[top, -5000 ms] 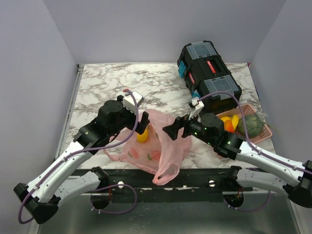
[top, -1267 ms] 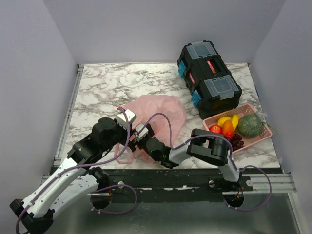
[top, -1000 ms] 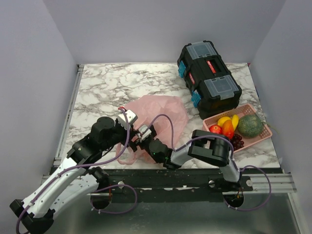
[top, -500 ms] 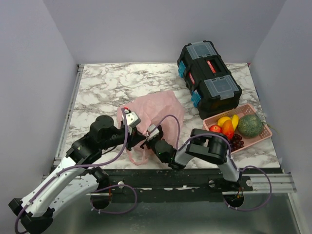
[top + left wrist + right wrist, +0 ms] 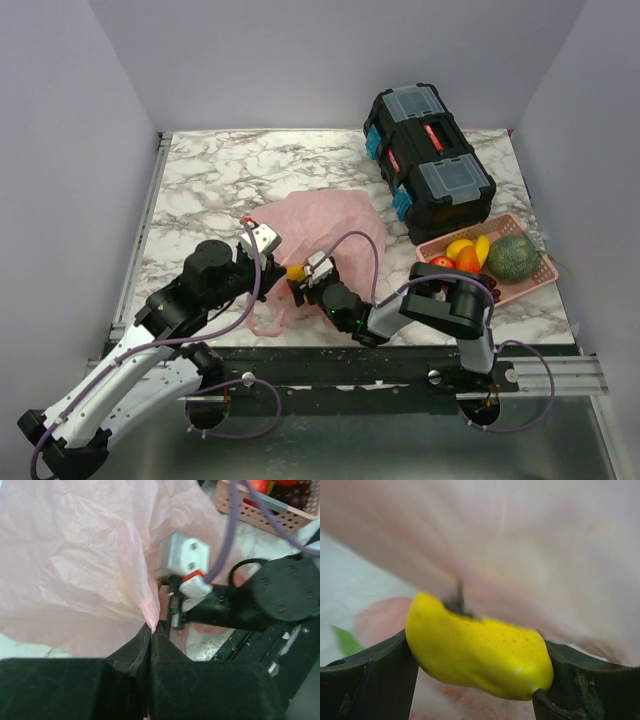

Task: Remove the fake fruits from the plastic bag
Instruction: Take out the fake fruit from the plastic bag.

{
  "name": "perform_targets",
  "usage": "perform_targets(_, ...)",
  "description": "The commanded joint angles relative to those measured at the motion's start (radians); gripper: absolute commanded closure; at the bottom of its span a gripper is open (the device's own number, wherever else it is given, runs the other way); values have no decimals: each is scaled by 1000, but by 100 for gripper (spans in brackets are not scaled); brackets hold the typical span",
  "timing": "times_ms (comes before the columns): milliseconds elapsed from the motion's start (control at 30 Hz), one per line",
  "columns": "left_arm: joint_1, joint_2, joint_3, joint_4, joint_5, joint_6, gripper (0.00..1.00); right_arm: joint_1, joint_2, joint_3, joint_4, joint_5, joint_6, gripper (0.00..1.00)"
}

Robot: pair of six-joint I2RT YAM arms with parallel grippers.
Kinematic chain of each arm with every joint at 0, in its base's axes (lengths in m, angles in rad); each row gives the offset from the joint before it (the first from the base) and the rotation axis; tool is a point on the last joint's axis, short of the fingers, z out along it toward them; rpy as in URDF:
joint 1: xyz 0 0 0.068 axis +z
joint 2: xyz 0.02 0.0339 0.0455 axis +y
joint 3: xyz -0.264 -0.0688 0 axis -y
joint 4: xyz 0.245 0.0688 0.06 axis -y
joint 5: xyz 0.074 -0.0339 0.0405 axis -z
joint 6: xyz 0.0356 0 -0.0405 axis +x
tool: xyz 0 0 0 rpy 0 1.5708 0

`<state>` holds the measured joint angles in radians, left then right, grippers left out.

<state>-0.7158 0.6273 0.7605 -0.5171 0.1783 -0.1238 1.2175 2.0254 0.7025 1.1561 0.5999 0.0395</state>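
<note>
The pink plastic bag (image 5: 335, 222) lies crumpled at the table's front middle. My left gripper (image 5: 151, 625) is shut on the bag's (image 5: 75, 555) edge and holds it up. My right gripper (image 5: 300, 284) reaches into the bag's mouth from the right. In the right wrist view its fingers (image 5: 370, 680) press both sides of a yellow fruit (image 5: 480, 655), with the bag's film (image 5: 530, 540) just behind. That yellow fruit (image 5: 296, 271) shows at the bag's mouth in the top view. A reddish fruit (image 5: 380, 622) with a green leaf, printed on the bag, shows blurred behind it.
A black toolbox (image 5: 428, 150) stands at the back right. A pink basket (image 5: 545, 268) at the right holds a green melon (image 5: 514, 257), a banana (image 5: 482, 248), an orange fruit (image 5: 467, 262), a red apple and dark grapes. The table's front edge is just below the bag.
My right gripper has closed onto the yellow fruit, which now shows at the bag's mouth. My left gripper has closed on the bag's edge, and the bag has shifted a little.
</note>
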Motion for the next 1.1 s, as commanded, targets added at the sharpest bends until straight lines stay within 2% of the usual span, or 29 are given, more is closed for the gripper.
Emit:
perform_targets(0,-4,13,-28,-2,-170,-8,100,-4,-142,-33,-57,-32,39,57)
perform_targets(100,-4,45,-18,-7,-230,-8,100,-4,-218,-57,-116,-87,75,72)
perform_targets(267,0,83,-3,-23,-290,-9,100,-3,-307,-76,-222,-244,143,83)
perform_targets(533,11,78,-4,-17,-297,-16,100,-4,-452,-61,-367,-584,268,89)
perform_targets(667,11,91,15,-24,-293,-28,100,-4,-546,-60,-389,-696,310,92)
perform_targets(767,11,121,70,-68,-342,-28,100,-3,-622,-42,-439,-726,305,94)
perform_targets(933,11,212,187,-118,-558,-50,100,-3,-731,-2,-541,-721,284,95)
perform_targets(1067,16,274,213,-115,-708,-103,100,-3,-810,8,-580,-705,269,98)
